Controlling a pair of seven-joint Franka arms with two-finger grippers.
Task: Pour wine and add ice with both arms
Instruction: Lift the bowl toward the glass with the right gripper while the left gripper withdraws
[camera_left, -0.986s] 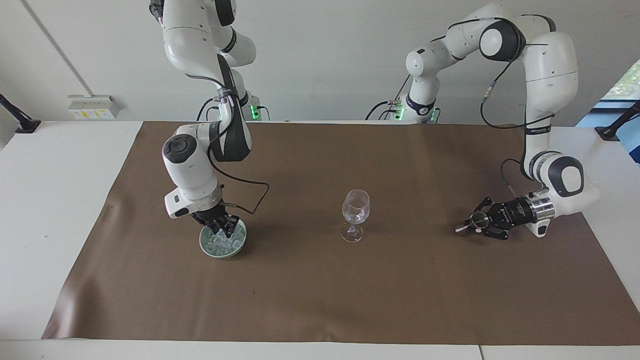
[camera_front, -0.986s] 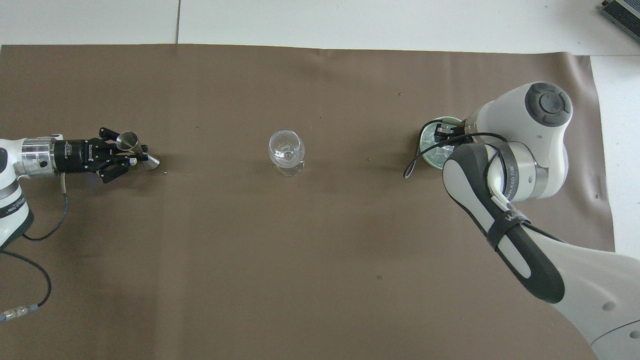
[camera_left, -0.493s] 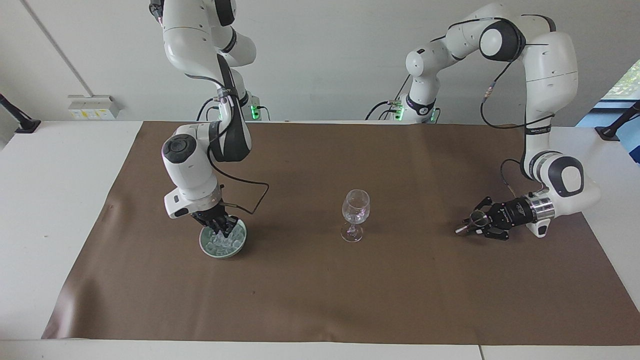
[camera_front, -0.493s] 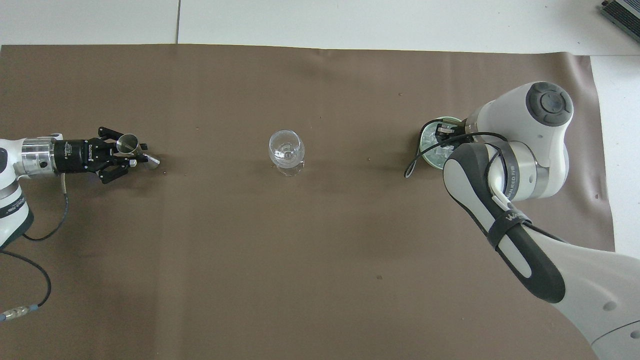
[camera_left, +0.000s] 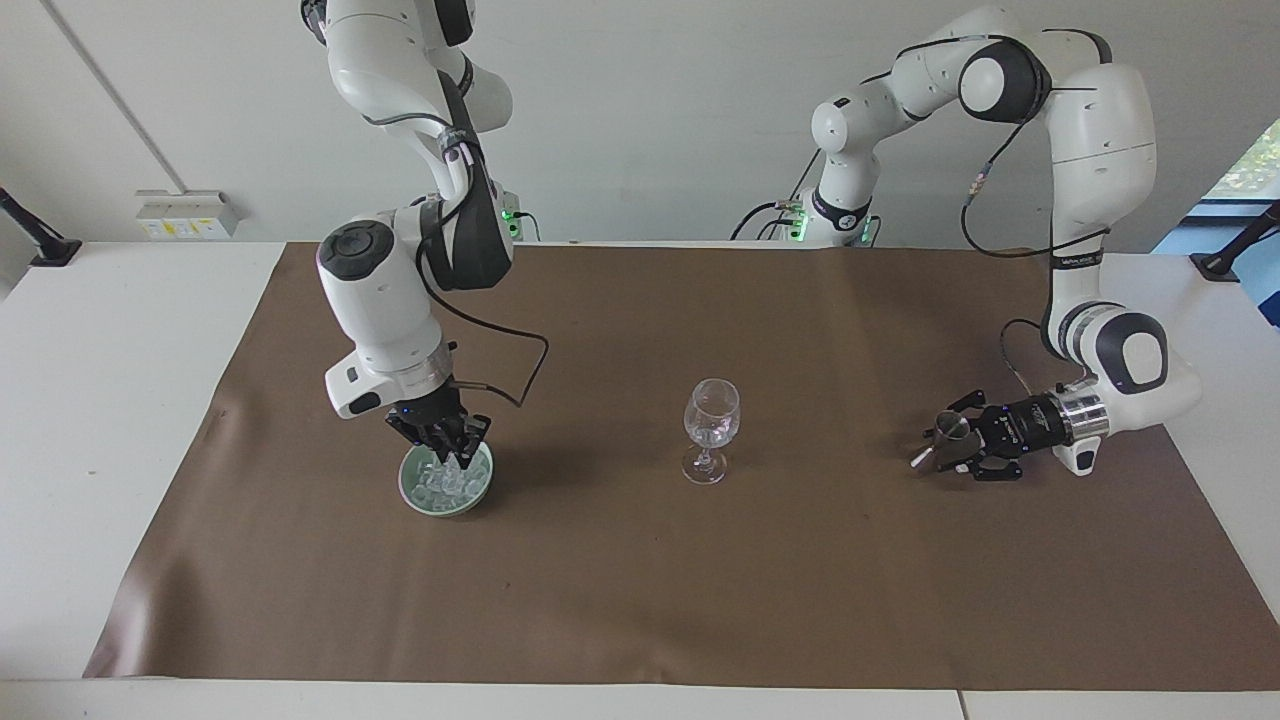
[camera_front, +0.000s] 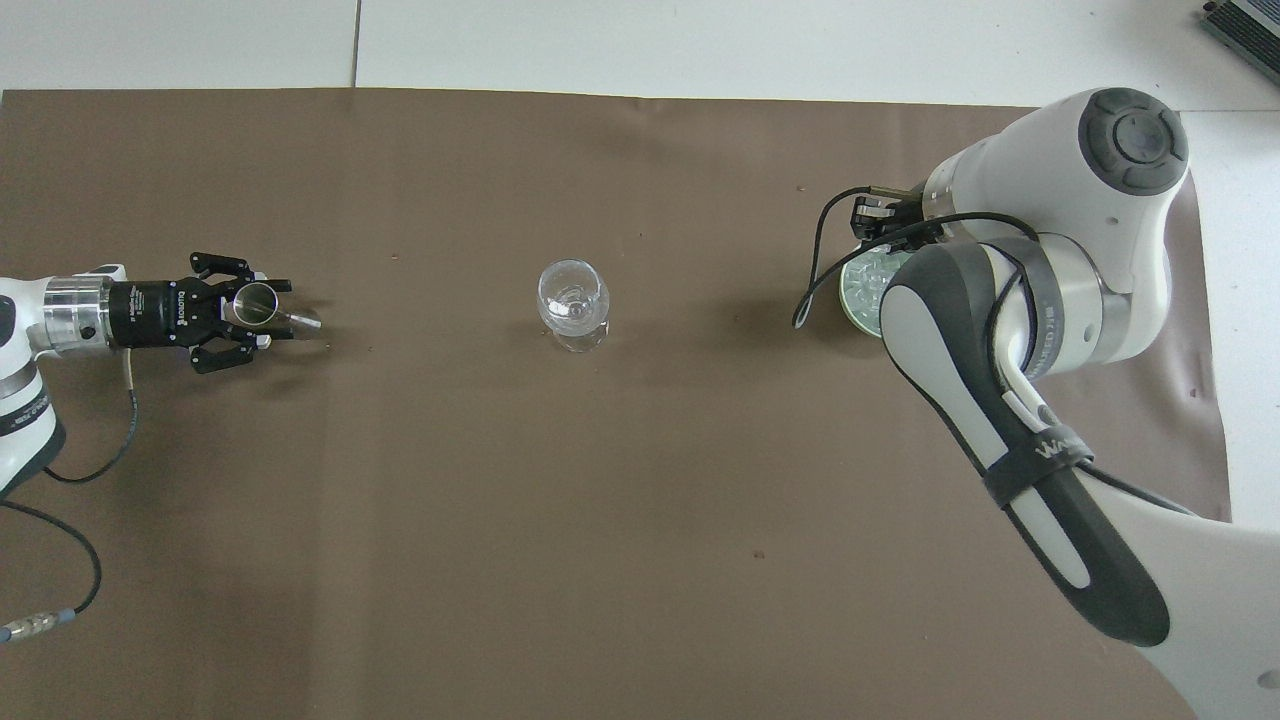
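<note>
A clear stemmed glass (camera_left: 712, 420) (camera_front: 572, 298) stands upright mid-table. Toward the right arm's end of the table sits a green bowl (camera_left: 410, 495) (camera_front: 856, 300) heaped with ice (camera_left: 440, 487) (camera_front: 872, 285). My right gripper (camera_left: 451, 460) (camera_front: 872, 216) hangs just over the bowl, its fingertips shut on a small clear ice cube. At the left arm's end, my left gripper (camera_left: 938, 446) (camera_front: 276, 312) lies low and level over the mat, open. A tilted metal jigger (camera_left: 948, 428) (camera_front: 258, 298) sits between its fingers. No wine shows in the jigger or glass.
A brown mat (camera_left: 640, 580) covers most of the white table. A black cable (camera_left: 530, 375) loops from the right wrist down beside the bowl. The right forearm hides part of the bowl in the overhead view.
My right gripper has lifted out of the ice bowl and now hangs above it. My left gripper's fingers have spread apart around the jigger, which has tipped a little.
</note>
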